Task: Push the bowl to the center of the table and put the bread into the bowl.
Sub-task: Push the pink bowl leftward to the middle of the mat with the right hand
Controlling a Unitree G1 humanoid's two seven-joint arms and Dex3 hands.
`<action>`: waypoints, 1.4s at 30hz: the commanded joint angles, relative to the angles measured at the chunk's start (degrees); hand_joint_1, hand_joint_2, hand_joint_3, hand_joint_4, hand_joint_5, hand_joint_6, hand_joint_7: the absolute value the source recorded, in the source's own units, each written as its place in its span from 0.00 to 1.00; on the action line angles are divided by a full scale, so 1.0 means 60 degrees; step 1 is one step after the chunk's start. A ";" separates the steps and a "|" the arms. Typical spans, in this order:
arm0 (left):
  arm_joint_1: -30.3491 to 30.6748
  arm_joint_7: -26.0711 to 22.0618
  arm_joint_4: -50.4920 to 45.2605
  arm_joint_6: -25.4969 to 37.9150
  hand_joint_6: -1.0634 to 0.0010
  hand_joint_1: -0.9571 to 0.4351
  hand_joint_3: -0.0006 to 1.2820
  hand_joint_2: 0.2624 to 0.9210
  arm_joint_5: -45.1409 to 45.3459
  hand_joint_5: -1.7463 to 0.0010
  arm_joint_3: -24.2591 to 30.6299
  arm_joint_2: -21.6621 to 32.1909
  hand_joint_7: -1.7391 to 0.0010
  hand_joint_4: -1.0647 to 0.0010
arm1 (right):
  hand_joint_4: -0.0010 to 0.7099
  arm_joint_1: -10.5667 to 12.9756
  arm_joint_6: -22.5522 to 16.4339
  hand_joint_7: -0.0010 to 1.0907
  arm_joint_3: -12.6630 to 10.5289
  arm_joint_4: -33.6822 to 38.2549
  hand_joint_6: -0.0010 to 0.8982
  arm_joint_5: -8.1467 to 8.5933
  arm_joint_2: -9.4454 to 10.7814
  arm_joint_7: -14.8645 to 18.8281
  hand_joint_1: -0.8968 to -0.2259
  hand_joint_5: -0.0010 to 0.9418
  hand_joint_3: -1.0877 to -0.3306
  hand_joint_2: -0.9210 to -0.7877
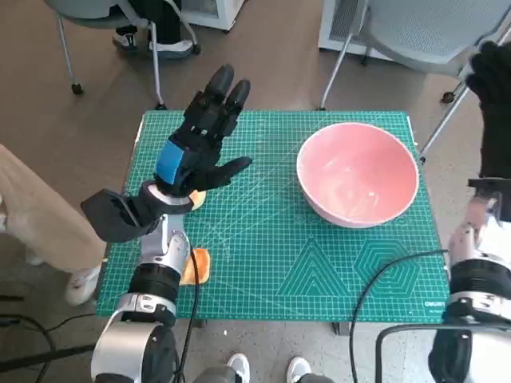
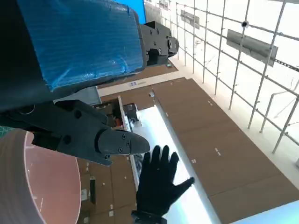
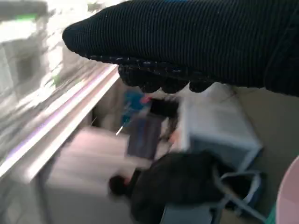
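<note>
Green cutting mat (image 1: 263, 263), chairs (image 1: 431, 32)

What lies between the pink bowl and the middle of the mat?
Nothing visible: bare green mat lies beside the pink bowl. The left hand hangs over the mat's far-left part, the bread under its forearm.

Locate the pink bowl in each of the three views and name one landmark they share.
Head view: the pink bowl stands on the green mat, toward its far right corner.
Left wrist view: a pink curve of the bowl fills the lower left corner, beneath the left hand.
Right wrist view: only a pink sliver of its rim shows at the lower right edge.
Shared landmark: the gloved right hand, seen in all three.
</note>
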 commanded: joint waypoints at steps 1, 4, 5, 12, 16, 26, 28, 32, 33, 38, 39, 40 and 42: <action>0.0101 0.0049 0.0034 -0.0094 0.87 0.42 0.20 1.00 0.0101 1.00 -0.0019 0.0058 1.00 0.99 | 0.33 -0.0005 0.0792 0.32 -0.0167 0.0514 0.21 -0.0067 -0.0092 -0.0258 0.44 0.00 0.47 0.00; 0.0116 0.0083 0.0021 -0.0090 0.87 0.42 0.20 1.00 0.0114 1.00 -0.0019 0.0070 1.00 0.99 | 0.31 0.0024 0.1176 0.30 -0.0175 0.0647 0.21 -0.0172 -0.0159 -0.0411 0.49 0.00 0.40 0.00; 0.0119 0.0091 0.0020 -0.0090 0.87 0.42 0.20 1.00 0.0117 1.00 -0.0020 0.0073 1.00 0.99 | 0.31 0.0033 0.1261 0.29 -0.0174 0.0673 0.20 -0.0199 -0.0173 -0.0439 0.51 0.00 0.37 0.00; 0.0151 0.0153 -0.0050 -0.0118 0.87 0.42 0.20 1.00 0.0150 1.00 -0.0041 0.0094 1.00 0.99 | 0.28 0.0240 0.2006 0.22 -0.0120 0.0903 0.22 -0.0473 -0.0131 -0.0801 0.53 0.00 0.29 0.00; 0.0149 0.0112 -0.0026 -0.0098 0.87 0.42 0.20 1.00 0.0109 1.00 -0.0025 0.0118 1.00 0.99 | 0.27 0.0396 0.2531 0.20 -0.0218 0.1008 0.23 -0.0476 -0.0045 -0.0923 0.52 0.00 0.29 0.00; 0.0205 0.0042 -0.0052 -0.0016 0.87 0.42 0.20 1.00 0.0011 1.00 0.0015 0.0145 1.00 0.99 | 0.28 0.0693 0.3461 0.17 -0.0533 0.1083 0.25 -0.0478 0.0256 -0.1313 0.47 0.00 0.41 0.00; 0.0210 0.0009 -0.0058 0.0027 0.87 0.42 0.20 1.00 -0.0025 1.00 0.0032 0.0154 1.00 0.99 | 0.27 0.0742 0.3526 0.17 -0.0575 0.1084 0.26 -0.0492 0.0298 -0.1360 0.46 0.00 0.44 0.00; 0.0234 -0.0020 -0.0108 0.0082 0.87 0.42 0.20 1.00 -0.0059 1.00 0.0058 0.0165 1.00 0.99 | 0.27 0.0798 0.3557 0.16 -0.0651 0.1068 0.28 -0.0502 0.0351 -0.1418 0.45 0.00 0.45 0.00; 0.0255 -0.0042 -0.0131 0.0098 0.87 0.42 0.20 1.00 -0.0080 1.00 0.0069 0.0170 1.00 0.99 | 0.27 0.0814 0.3553 0.16 -0.0680 0.1067 0.28 -0.0488 0.0377 -0.1433 0.45 0.00 0.45 0.00; 0.0285 -0.0079 -0.0146 0.0160 0.87 0.41 0.20 1.00 -0.0123 1.00 0.0104 0.0184 1.00 0.98 | 0.27 0.0830 0.3528 0.15 -0.0720 0.1066 0.28 -0.0558 0.0454 -0.1506 0.42 0.00 0.49 0.00; 0.0292 -0.0063 -0.0161 0.0166 0.87 0.41 0.20 1.00 -0.0115 1.00 0.0104 0.0181 1.00 0.98 | 0.27 0.0827 0.3534 0.15 -0.0698 0.1067 0.29 -0.0602 0.0469 -0.1547 0.41 0.00 0.49 0.00; 0.0297 -0.0051 -0.0173 0.0172 0.87 0.41 0.20 1.00 -0.0108 1.00 0.0105 0.0178 1.00 0.98 | 0.27 0.0825 0.3538 0.14 -0.0684 0.1067 0.29 -0.0635 0.0479 -0.1577 0.42 0.00 0.50 0.00; 0.0307 -0.0035 -0.0189 0.0184 0.87 0.41 0.20 1.00 -0.0102 1.00 0.0104 0.0167 1.00 0.98 | 0.27 0.0821 0.3560 0.14 -0.0658 0.1071 0.29 -0.0703 0.0504 -0.1631 0.42 0.00 0.50 0.00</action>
